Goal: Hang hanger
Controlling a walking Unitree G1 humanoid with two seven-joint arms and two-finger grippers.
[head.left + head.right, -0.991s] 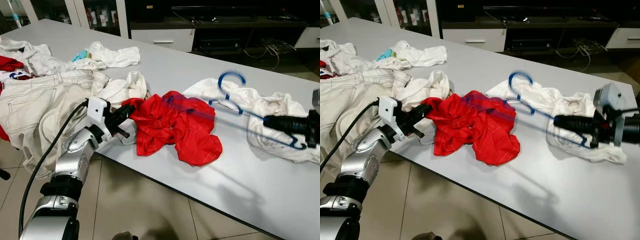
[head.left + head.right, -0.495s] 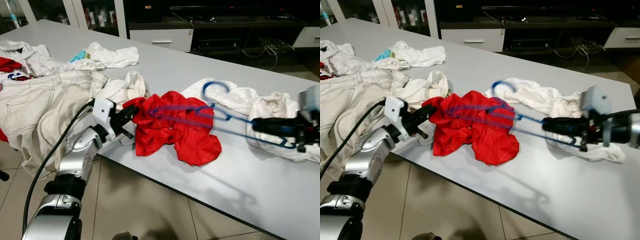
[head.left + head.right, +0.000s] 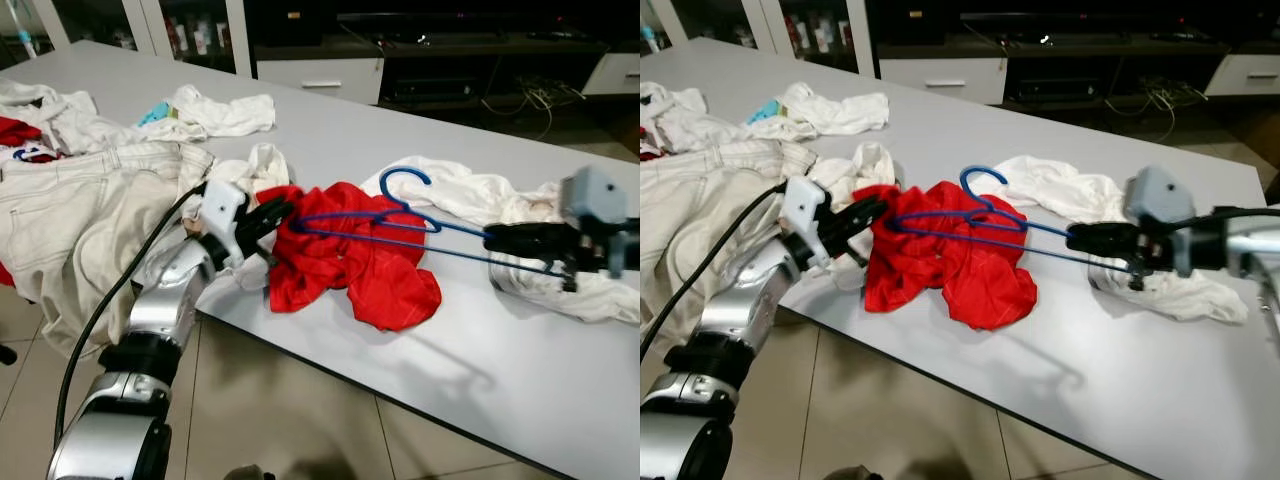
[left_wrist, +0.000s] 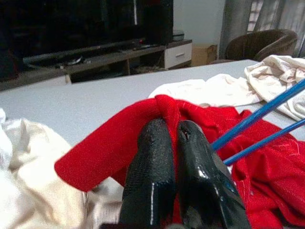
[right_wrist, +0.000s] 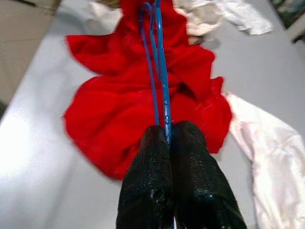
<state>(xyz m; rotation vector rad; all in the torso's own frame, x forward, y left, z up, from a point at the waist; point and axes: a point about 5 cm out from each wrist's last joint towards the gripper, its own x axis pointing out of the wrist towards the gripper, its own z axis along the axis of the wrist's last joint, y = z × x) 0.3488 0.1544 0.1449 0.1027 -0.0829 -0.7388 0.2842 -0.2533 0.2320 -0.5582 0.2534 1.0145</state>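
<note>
The right end effector (image 3: 1080,239) is clamped on one end of the blue hanger (image 3: 400,222), holding it just above the red shirt (image 3: 350,265) on the grey worktop (image 3: 500,360). The left end effector (image 3: 272,213) pinches the shirt's edge, fingers together. Since a second ago the hanger has swung toward the left end effector, apparently reaching it.

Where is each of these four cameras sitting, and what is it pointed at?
Left eye: head, looking down at the table; both arms show.
Right eye: beside it, same scene.
Left wrist: along the left gripper, shut on the red shirt.
Right wrist: along the right gripper, shut on the blue hanger.
All four share shirt and hanger.
</note>
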